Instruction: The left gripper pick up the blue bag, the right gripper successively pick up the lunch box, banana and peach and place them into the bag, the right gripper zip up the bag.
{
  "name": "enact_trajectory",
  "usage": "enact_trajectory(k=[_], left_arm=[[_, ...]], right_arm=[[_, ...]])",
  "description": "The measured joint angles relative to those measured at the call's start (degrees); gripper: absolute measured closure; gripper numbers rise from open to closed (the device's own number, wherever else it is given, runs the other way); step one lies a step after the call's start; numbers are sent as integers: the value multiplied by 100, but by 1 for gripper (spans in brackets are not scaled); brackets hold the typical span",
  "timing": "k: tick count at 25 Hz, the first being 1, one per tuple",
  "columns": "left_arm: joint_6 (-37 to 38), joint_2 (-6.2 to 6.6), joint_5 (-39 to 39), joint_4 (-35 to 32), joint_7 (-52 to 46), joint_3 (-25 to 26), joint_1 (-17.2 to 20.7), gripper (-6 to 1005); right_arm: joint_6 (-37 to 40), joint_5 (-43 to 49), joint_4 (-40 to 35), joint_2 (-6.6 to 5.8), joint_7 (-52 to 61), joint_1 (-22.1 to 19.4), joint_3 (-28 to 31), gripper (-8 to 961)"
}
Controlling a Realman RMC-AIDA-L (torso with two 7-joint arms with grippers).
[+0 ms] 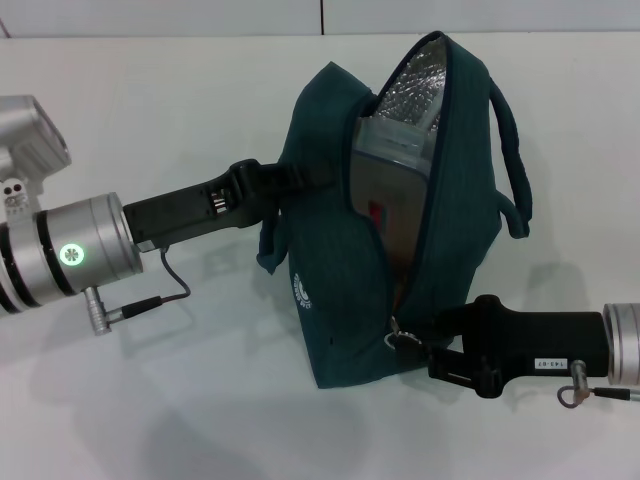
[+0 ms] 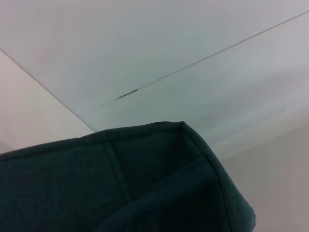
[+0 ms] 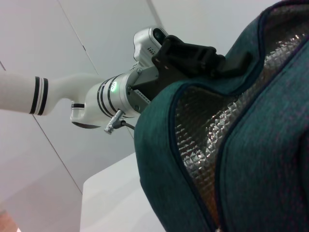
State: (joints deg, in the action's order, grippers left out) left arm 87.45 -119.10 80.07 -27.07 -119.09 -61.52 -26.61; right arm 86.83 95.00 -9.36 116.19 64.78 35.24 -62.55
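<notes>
The blue bag point(image 1: 330, 260) stands on the white table with its zipper open, showing the silver foil lining point(image 1: 415, 85). The lunch box point(image 1: 385, 190) stands on end inside it, red sticker showing. My left gripper point(image 1: 285, 185) is shut on the bag's near handle at its left side; it also shows in the right wrist view point(image 3: 193, 58). My right gripper point(image 1: 428, 340) is at the bag's near end, part open at the zipper pull by its metal ring point(image 1: 403, 338). The banana and the peach are out of view. The bag fills part of the left wrist view point(image 2: 120, 193) and the right wrist view point(image 3: 270, 159).
The bag's other handle point(image 1: 512, 165) hangs out on the right side. A grey cable point(image 1: 165, 285) loops under my left wrist. The white table point(image 1: 150, 400) ends at a wall at the back.
</notes>
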Motion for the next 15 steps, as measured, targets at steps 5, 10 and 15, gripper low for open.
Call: enact_trajectory(k=[5, 10, 15], left_arm=[[-1, 1, 0, 0, 0, 0, 3, 965], [0, 1, 0, 0, 0, 0, 11, 965], [4, 1, 0, 0, 0, 0, 10, 965]], right_arm=[[0, 0, -17, 0, 0, 0, 6, 738], [0, 0, -39, 0, -31, -7, -7, 773], [-2, 12, -44, 0, -79, -8, -44, 815]])
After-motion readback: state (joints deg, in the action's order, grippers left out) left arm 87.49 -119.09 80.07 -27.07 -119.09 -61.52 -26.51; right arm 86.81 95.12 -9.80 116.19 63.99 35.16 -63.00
